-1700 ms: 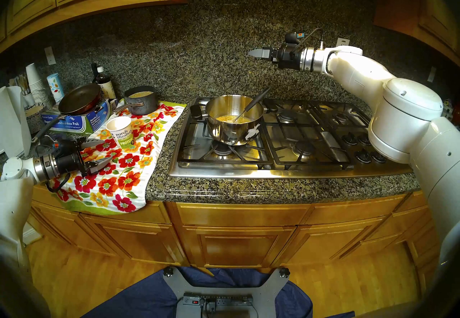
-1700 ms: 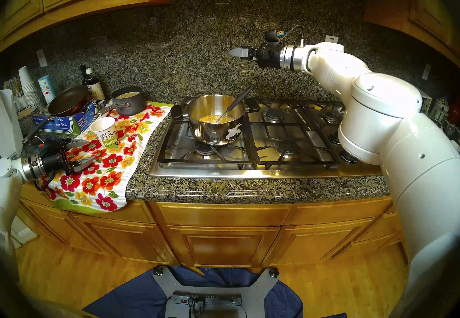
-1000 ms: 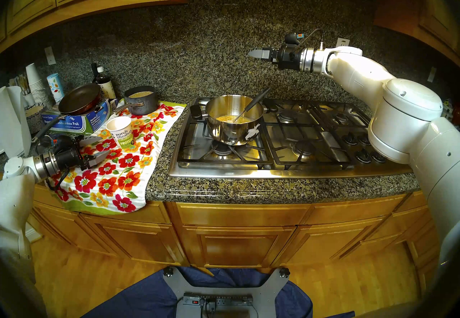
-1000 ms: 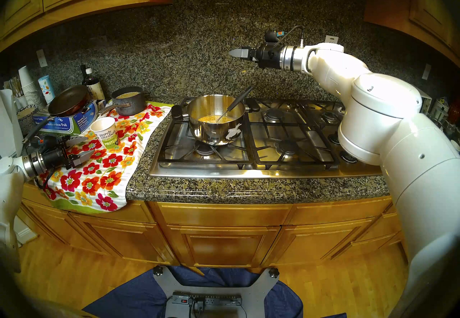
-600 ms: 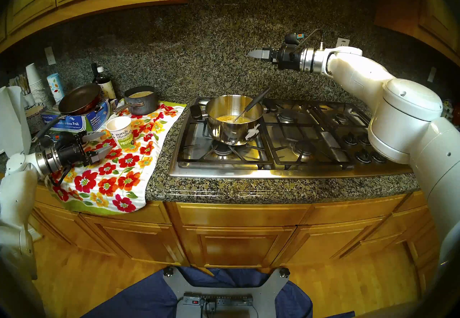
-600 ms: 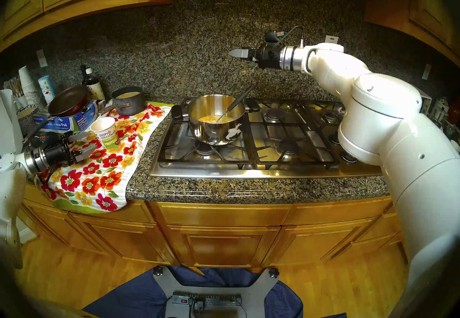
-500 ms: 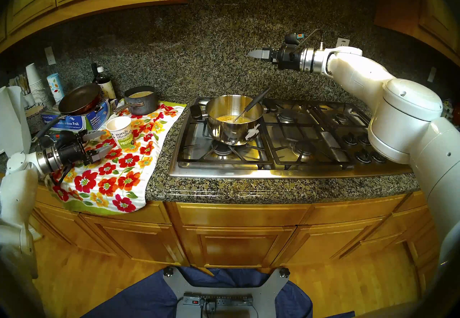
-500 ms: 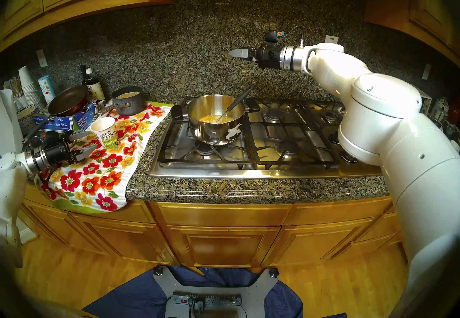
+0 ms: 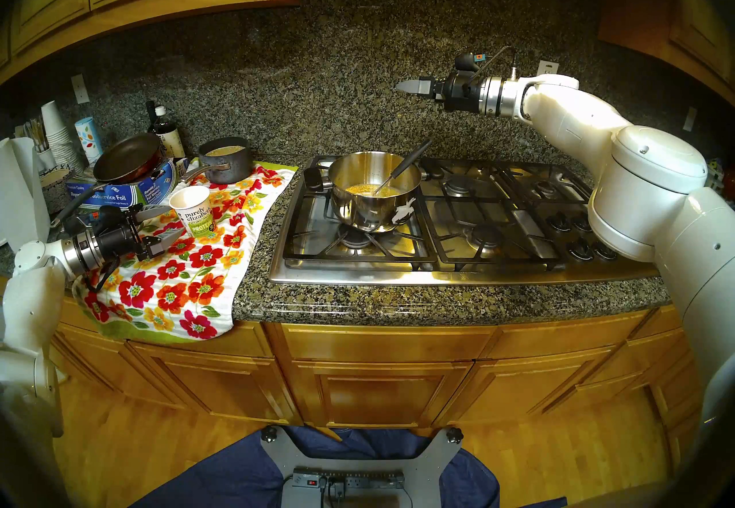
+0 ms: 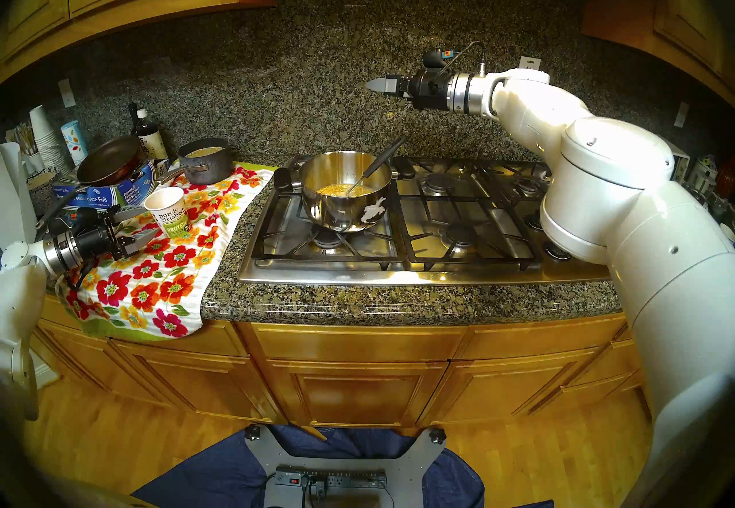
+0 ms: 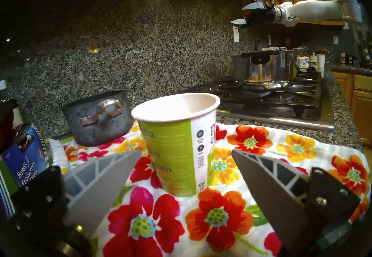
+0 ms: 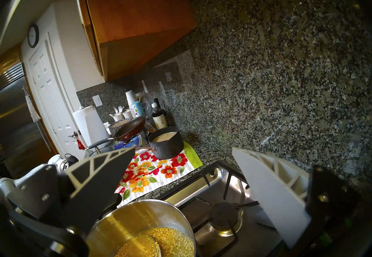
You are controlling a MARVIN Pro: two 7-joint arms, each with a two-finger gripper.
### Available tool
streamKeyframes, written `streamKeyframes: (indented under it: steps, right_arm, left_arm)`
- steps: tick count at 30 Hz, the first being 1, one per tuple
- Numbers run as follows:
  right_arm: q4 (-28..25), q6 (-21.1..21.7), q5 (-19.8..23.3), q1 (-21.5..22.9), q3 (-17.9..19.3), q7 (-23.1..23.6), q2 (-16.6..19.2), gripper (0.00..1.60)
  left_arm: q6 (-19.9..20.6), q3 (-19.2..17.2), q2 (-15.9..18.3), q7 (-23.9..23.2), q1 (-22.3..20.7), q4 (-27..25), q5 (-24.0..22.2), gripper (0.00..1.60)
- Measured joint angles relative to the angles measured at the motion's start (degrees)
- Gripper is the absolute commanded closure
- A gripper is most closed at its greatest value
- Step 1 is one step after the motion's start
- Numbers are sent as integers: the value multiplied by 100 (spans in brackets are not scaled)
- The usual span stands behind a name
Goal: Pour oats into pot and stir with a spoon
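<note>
The steel pot [image 9: 374, 201] stands on the front-left burner with yellow oats [image 9: 360, 189] in liquid at its bottom. The spoon [image 9: 409, 163] leans in the pot, its dark handle over the back-right rim. A white and green paper cup [image 9: 193, 211] stands upright on the floral towel [image 9: 191, 276]. My left gripper [image 9: 175, 221] is open, its fingertips [image 11: 128, 162] level with the cup's [image 11: 177, 144] near side and apart from it. High above the pot, my right gripper [image 9: 397, 85] is open [image 12: 183, 149] and holds nothing.
A dark grey pot [image 9: 226, 165] with pale contents sits at the towel's back edge. A frying pan [image 9: 127, 163] rests on a foil box [image 9: 119, 195], with bottles [image 9: 165, 129] and stacked cups [image 9: 55, 133] behind. Stove knobs [image 9: 576, 233] are at the right.
My left gripper has risen and moved forward, up to the paper cup, staying open. The right arm, pot and spoon have not moved.
</note>
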Motion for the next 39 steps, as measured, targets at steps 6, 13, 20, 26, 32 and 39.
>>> streamKeyframes:
  steps: [6,13,20,26,32,39]
  right_arm:
    - [0,-1,-1,0,0,0,0,0]
    - [0,-1,-2,0,0,0,0,0]
    - [0,-1,-3,-1,0,0,0,0]
    - [0,-2,-4,-1,1,0,0,0]
    - [0,-2,-5,-1,2,0,0,0]
    - [0,-2,-6,-1,2,0,0,0]
  left_arm:
    - [-67,112,-25,51,-183,186,84,0]
    - [-119,262,-57,82,-422,424,174,0]
    - [-124,363,-80,47,-597,591,221,0]
    - [-136,456,-109,-109,-747,682,249,0]
    - [-181,527,-173,-209,-871,704,257,0]
    - [-248,577,-245,-253,-980,750,266,0]
